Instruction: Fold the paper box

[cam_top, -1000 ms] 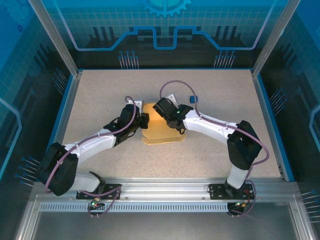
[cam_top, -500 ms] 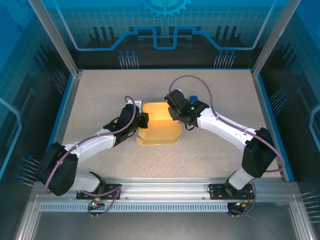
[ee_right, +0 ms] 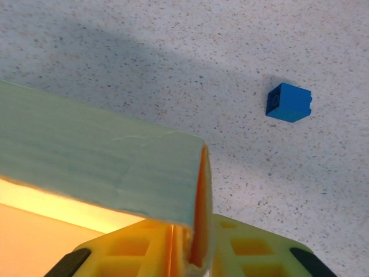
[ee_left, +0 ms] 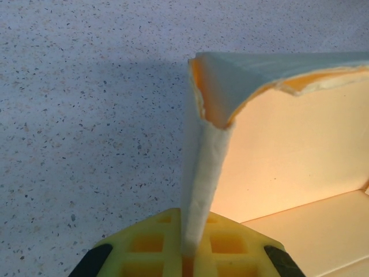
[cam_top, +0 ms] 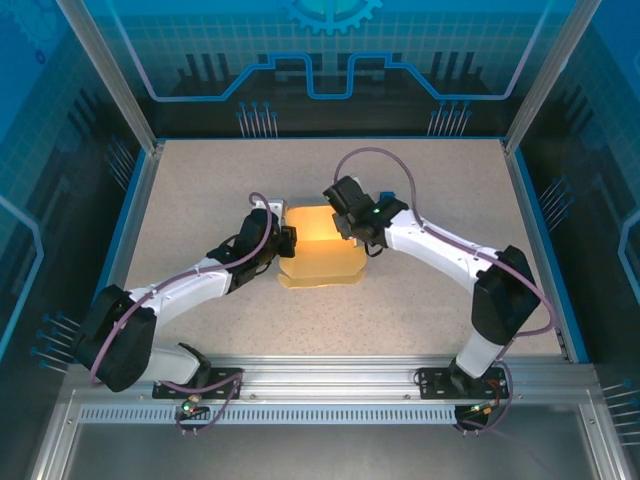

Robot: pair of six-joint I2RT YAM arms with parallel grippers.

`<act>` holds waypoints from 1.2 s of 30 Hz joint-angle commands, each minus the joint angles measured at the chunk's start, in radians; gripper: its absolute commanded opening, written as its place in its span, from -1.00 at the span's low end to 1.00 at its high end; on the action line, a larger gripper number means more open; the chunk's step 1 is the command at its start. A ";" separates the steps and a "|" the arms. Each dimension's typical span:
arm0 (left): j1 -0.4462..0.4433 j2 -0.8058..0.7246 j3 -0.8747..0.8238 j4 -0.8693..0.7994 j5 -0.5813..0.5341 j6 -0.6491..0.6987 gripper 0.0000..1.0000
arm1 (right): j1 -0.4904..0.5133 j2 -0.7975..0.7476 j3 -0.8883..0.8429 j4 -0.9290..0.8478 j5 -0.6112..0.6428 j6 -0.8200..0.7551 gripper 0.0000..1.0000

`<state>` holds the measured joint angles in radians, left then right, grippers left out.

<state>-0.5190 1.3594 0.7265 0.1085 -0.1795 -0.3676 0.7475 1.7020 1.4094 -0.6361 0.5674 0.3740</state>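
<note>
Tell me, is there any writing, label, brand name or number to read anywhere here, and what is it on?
No words, brands or numbers can be read anywhere.
paper box: plain pale yellow card, no print.
blue cube: no marking to be seen.
gear drawing on the back wall: a picture sign with blue lines, no letters.

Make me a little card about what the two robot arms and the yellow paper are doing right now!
Paper box: pale yellow card, partly folded, walls standing up, top open
Left gripper: shut on the box's left wall
Right gripper: shut on the box's right wall, at the far corner
Blue cube: lies alone on the table, apart from the box
Folding: not finished
</note>
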 commanded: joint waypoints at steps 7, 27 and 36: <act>0.007 -0.023 -0.008 -0.019 -0.017 0.009 -1.00 | 0.031 0.114 0.104 -0.169 0.262 -0.010 -0.61; 0.007 -0.008 0.003 -0.043 -0.024 0.027 -1.00 | 0.042 -0.107 0.053 0.025 -0.177 -0.091 0.26; 0.029 0.014 0.024 -0.119 0.024 0.047 -1.00 | 0.008 -0.239 -0.012 0.078 -0.310 -0.115 0.47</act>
<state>-0.5068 1.3613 0.7265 0.0387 -0.1852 -0.3511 0.7788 1.4979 1.4258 -0.5835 0.3187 0.2783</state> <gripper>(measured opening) 0.079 0.733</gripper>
